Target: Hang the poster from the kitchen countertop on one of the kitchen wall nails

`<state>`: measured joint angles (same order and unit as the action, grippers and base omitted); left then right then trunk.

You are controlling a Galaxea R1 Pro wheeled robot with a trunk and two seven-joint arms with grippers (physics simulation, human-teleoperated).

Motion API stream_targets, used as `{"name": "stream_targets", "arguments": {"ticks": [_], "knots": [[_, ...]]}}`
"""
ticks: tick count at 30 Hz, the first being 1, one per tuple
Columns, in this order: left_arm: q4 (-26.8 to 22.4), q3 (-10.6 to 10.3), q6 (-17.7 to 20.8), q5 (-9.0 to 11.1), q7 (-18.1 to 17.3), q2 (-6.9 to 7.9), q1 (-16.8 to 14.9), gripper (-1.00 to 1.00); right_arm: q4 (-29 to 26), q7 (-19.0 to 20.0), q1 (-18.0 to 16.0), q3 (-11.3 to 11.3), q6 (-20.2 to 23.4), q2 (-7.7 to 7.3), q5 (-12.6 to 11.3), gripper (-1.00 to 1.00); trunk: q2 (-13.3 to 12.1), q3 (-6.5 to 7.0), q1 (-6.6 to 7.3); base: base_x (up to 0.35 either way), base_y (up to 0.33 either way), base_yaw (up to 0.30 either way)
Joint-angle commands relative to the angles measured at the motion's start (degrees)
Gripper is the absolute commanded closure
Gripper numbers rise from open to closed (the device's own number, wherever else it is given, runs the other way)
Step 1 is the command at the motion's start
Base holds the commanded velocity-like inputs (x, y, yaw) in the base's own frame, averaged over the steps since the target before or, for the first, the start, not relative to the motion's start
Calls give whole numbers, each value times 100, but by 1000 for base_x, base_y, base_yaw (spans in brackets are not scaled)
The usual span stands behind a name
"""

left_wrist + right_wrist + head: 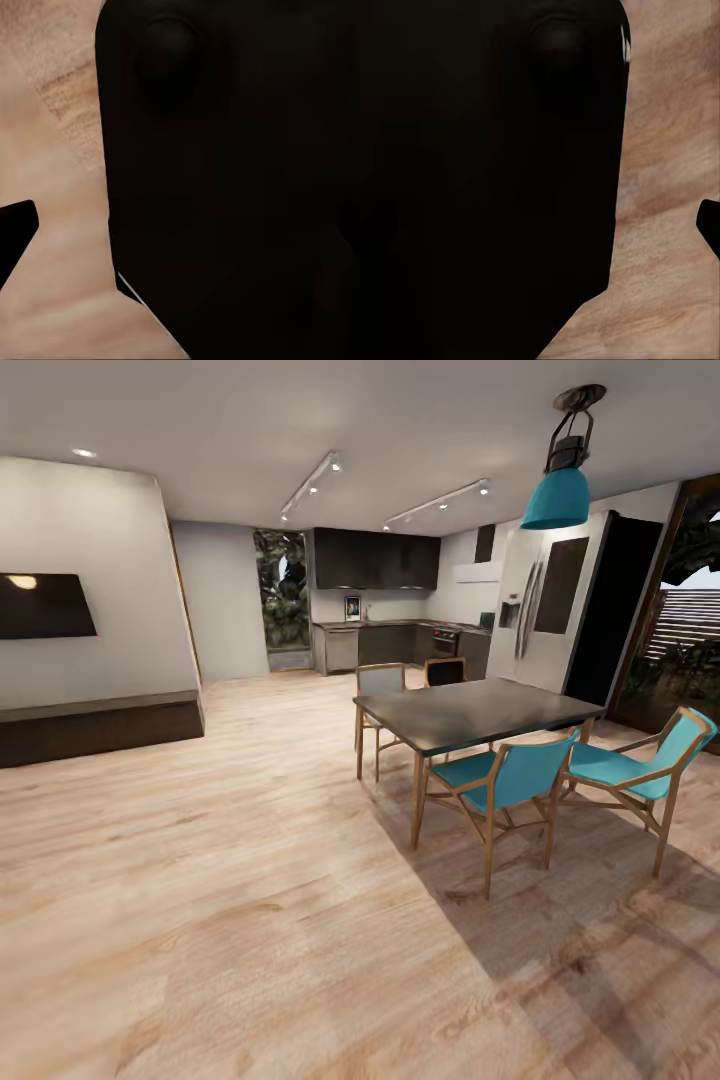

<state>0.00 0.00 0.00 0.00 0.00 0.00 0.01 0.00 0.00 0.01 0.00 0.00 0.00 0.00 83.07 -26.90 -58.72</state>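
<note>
Far across the room, the poster (pixel 352 607) is a small upright rectangle with a white border, standing on the kitchen countertop (pixel 395 624) against the back wall. The countertop is a thin grey slab above dark cabinets; its sink and tap are too small to make out. No wall nails can be made out at this distance. In the left wrist view a dark fingertip (pixel 15 240) shows at the edge over the wooden floor, beside a large black robot part (pixel 232 180). In the right wrist view another dark fingertip (pixel 711 229) shows likewise beside a black robot part (pixel 487 180).
A dark dining table (pixel 475 712) with teal chairs (pixel 505 780) stands ahead to the right, under a teal pendant lamp (pixel 560 490). A black TV screen (pixel 45 605) hangs on the left wall above a low dark bench (pixel 95 725). Wooden floor (pixel 250 880) leads toward the kitchen; a fridge (pixel 535 615) stands at right.
</note>
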Motion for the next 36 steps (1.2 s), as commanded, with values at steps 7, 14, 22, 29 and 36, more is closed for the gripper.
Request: {"name": "stream_targets", "arguments": {"ticks": [7,14,22,29,36], "knots": [[-223,35,-4,1,-35,-226,189,-100,-201,21,-218,28,-226,12,43,-100,1,-3,0,0,0,0],[-258,35,-4,1,-35,-272,189,-100,-201,21,-218,28,-434,12,43,-100,1,-3,0,0,0,0],[-258,35,-4,1,-35,-272,189,-100,-201,21,-218,28,-434,12,43,-100,1,-3,0,0,0,0],[-484,25,-7,-35,11,-195,213,-100,-365,11,-449,10,-596,-103,-15,-100,1,-3,0,0,0,0],[-3467,29,-15,-42,19,-128,218,-100,-2428,9,-620,-9,-1213,-149,-33,-100,1,-3,0,0,0,0]]}}
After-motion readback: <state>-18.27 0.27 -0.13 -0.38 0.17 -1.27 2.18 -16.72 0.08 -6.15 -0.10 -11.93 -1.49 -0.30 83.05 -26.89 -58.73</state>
